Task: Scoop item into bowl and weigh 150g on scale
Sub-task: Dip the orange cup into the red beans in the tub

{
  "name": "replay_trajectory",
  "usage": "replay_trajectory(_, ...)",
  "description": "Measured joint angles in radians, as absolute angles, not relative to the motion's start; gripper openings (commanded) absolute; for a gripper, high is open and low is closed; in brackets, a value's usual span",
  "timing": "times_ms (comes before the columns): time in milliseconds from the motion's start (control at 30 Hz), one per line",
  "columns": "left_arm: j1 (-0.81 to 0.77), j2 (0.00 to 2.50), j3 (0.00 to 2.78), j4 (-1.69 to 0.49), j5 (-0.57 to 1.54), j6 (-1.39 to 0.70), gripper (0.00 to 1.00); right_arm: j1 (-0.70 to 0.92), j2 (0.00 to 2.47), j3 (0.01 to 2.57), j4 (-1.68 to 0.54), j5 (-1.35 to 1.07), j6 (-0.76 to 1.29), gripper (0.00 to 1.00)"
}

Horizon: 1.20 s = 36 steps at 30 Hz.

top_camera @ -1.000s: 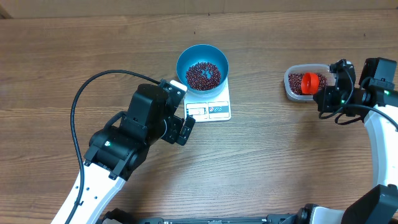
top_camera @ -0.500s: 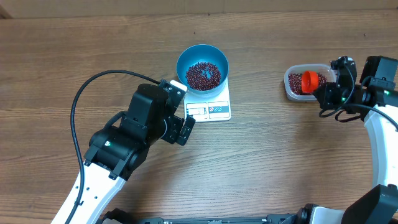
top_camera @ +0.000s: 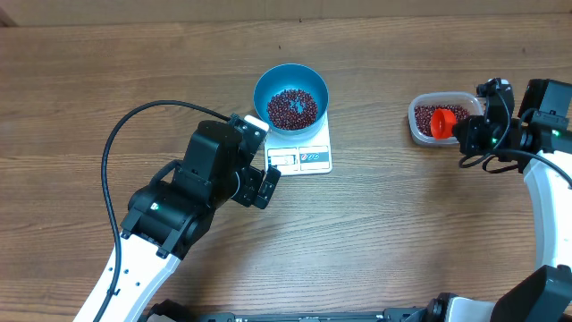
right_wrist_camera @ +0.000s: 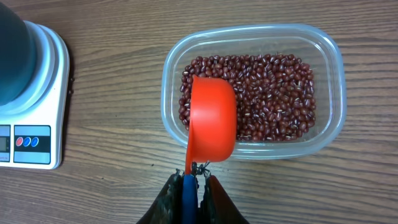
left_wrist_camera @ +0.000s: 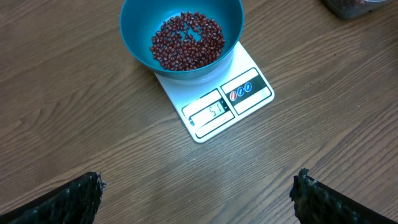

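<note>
Right gripper (right_wrist_camera: 189,194) is pinched tight on the thin blue handle (right_wrist_camera: 188,183) of an orange scoop (right_wrist_camera: 212,118), whose cup hangs over the near side of the clear tub (right_wrist_camera: 329,59) of beans (right_wrist_camera: 273,93). Those beans look light, hard and slippery to me. They are a loose heap that would roll off a tilted cup, so I'd drive the scoop in low and carry it level, gripping it at the handle end. More beans sit in the blue bowl (left_wrist_camera: 134,37), which stands on the white scale (left_wrist_camera: 252,87), well apart to the tub's left. Left gripper (left_wrist_camera: 196,196) hovers near the scale, jaws wide apart, holding nothing.
</note>
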State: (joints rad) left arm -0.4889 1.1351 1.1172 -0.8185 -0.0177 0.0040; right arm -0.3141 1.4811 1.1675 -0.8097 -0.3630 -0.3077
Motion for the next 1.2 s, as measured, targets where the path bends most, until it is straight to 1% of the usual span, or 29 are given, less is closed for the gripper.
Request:
replay_trajectory(867,-0.489,1.135,1.117,-0.818,-0.018,0.004,1.0,-0.314,1.481,1.168,-0.759,-0.363,-0.308,0.15)
replay_trajectory(900,-0.489,1.135,1.117,-0.818,-0.018,0.004,1.0,-0.314,1.481,1.168,-0.759,-0.363,-0.308,0.15)
replay_trajectory(967,-0.489,1.135,1.117,-0.818,-0.018,0.004,1.0,-0.314,1.481,1.168,-0.759,-0.363,-0.306,0.2)
replay_trajectory(1000,-0.489,1.135,1.117,-0.818,-0.018,0.004,1.0,-0.314,1.481,1.168,-0.758,-0.363,-0.307,0.1)
replay_trajectory(1033,-0.489,1.135,1.117,-0.818,-0.018,0.004,1.0,-0.314,1.481,1.168,-0.758,-0.363,-0.31,0.05)
replay_trajectory(1100,-0.489,1.135,1.117,-0.818,-0.018,0.004,1.0,-0.314,1.481,1.168,-0.756,-0.364,-0.308,0.05)
replay_trajectory(1133,-0.489,1.135,1.117,-0.818,-0.018,0.004,1.0,-0.314,1.481,1.168,-0.756,-0.364,-0.307,0.11)
replay_trajectory(1200,-0.489,1.135,1.117,-0.819,-0.018,0.004,0.99,-0.314,1.481,1.168,-0.756,-0.364,-0.307,0.11)
